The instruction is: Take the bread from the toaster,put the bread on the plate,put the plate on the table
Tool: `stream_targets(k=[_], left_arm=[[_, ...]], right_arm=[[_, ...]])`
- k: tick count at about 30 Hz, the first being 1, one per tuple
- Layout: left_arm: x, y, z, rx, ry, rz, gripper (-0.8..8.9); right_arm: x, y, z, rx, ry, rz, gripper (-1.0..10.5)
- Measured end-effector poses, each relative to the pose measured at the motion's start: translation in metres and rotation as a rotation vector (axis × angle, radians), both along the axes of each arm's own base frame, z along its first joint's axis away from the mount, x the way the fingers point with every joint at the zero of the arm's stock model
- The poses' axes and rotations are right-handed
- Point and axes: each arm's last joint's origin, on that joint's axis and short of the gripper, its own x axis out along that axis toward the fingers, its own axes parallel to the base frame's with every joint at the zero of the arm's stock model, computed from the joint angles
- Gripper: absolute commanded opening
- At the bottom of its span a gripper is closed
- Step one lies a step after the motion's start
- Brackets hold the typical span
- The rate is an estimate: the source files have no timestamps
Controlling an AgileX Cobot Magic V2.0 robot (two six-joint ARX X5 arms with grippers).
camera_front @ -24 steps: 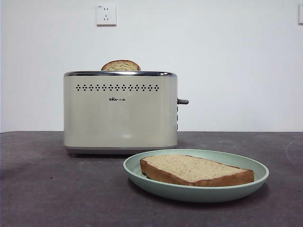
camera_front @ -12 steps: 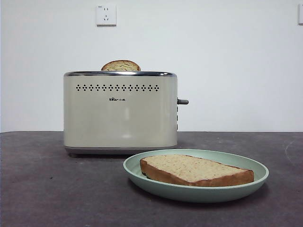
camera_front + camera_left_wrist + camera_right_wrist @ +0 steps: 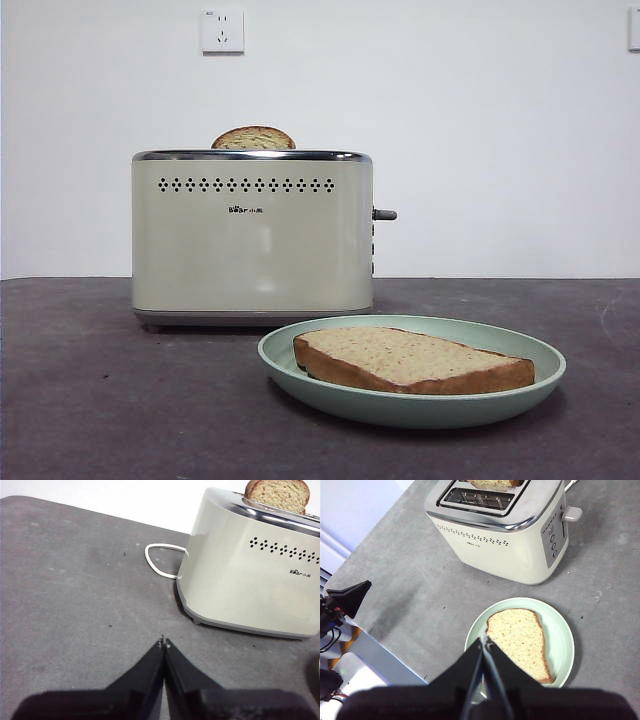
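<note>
bread (image 3: 412, 362) flat in plate (image 3: 520, 385) on worktop (image 3: 100, 400) by toaster (image 3: 252, 235) | left hand (image 3: 164, 643), right hand (image 3: 486, 641) both closed, empty | bread looks light, crumbly: pinch crust edges gently

Bright even light, soft shadows, sharp

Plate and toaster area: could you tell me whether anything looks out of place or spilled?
Nothing stands out. The bread lies flat inside the plate, which sits level on the table; the toaster stands upright.
</note>
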Motion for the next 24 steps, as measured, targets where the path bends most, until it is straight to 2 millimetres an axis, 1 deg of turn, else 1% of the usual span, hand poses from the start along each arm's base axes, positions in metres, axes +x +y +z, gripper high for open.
stream_targets(k=[18,22,24], left_arm=[[0.0,0.0,0.0,0.0,0.0,0.0,-0.04],[0.0,0.0,0.0,0.0,0.0,0.0,-0.04],[0.0,0.0,0.0,0.0,0.0,0.0,-0.04]], right_arm=[[-0.001,0.0,0.0,-0.003,-0.003,-0.001,0.0],[-0.002,-0.007,0.004,-0.058,-0.086,-0.04,0.0],[0.003,-0.015,0.007,-0.103,-0.188,-0.105,0.0]])
